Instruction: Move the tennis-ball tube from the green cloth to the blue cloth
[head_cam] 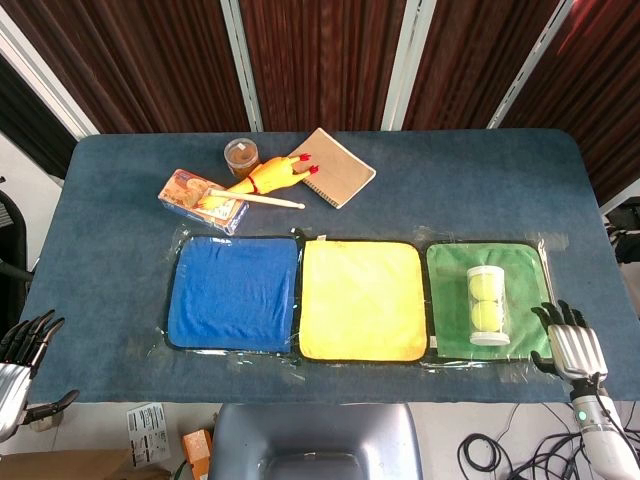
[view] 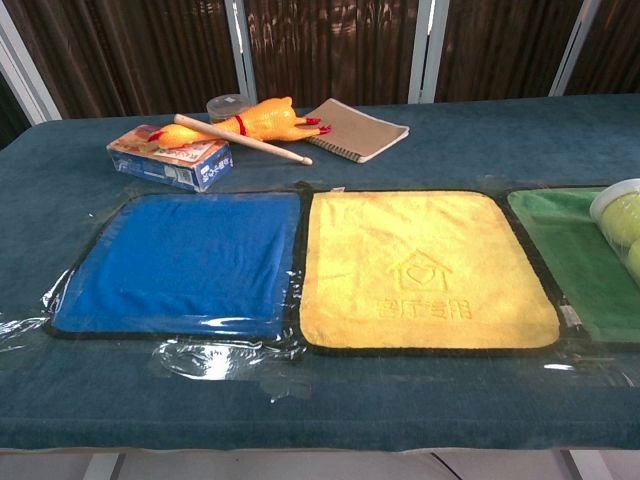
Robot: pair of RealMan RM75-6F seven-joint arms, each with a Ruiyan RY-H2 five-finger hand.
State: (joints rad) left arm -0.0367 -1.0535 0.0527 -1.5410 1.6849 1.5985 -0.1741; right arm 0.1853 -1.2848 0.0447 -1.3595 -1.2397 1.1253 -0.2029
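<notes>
A clear tennis-ball tube (head_cam: 487,304) with yellow-green balls inside lies on the green cloth (head_cam: 452,318) at the right; the chest view catches only its end (view: 622,218) at the right edge. The blue cloth (head_cam: 235,293) (view: 185,262) lies at the left of the row with nothing on it. My right hand (head_cam: 570,342) hovers just right of the green cloth at the table's front edge, fingers spread, holding nothing. My left hand (head_cam: 24,347) hangs off the table's left front corner, fingers apart and empty. Neither hand shows in the chest view.
A yellow cloth (head_cam: 363,299) lies between the blue and green ones. Behind the row sit a rubber chicken (head_cam: 268,177), a wooden stick (head_cam: 258,199), a snack box (head_cam: 200,201), a brown jar (head_cam: 241,157) and a notebook (head_cam: 332,167).
</notes>
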